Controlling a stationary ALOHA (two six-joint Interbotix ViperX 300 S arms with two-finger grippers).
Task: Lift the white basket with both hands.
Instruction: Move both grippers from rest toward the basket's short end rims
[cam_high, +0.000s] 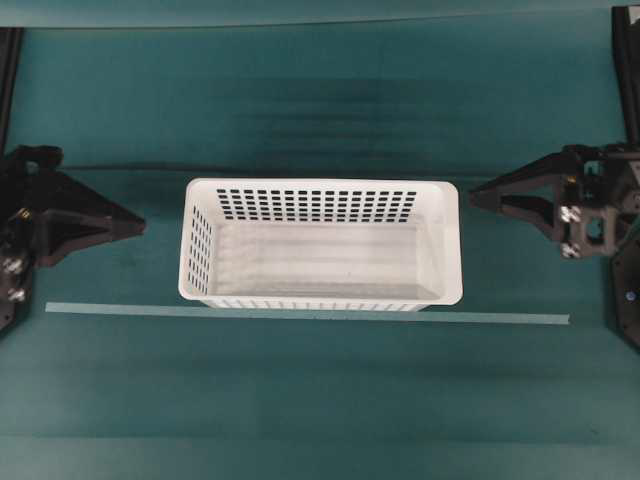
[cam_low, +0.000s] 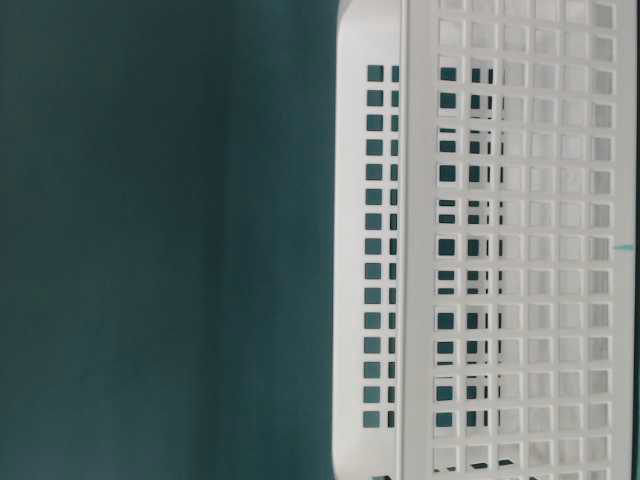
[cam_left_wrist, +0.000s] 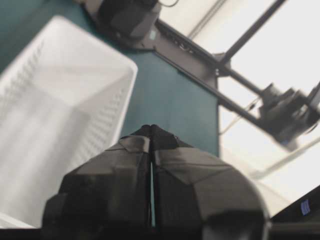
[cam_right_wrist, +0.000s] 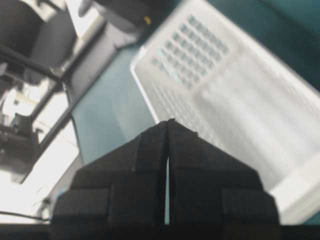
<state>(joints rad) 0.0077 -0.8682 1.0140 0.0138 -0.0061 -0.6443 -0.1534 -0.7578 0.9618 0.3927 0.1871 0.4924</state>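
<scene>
Centrally white basket (cam_high: 320, 245) on table; left hand (cam_high: 138, 226), right hand (cam_high: 477, 197) pressed together, clear of it.

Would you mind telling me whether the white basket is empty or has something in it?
Empty: in the overhead view the white basket sits upright with only its bare floor visible.

Teal cloth tabletop (cam_high: 320, 110), pale tape strip (cam_high: 120, 309)
</scene>
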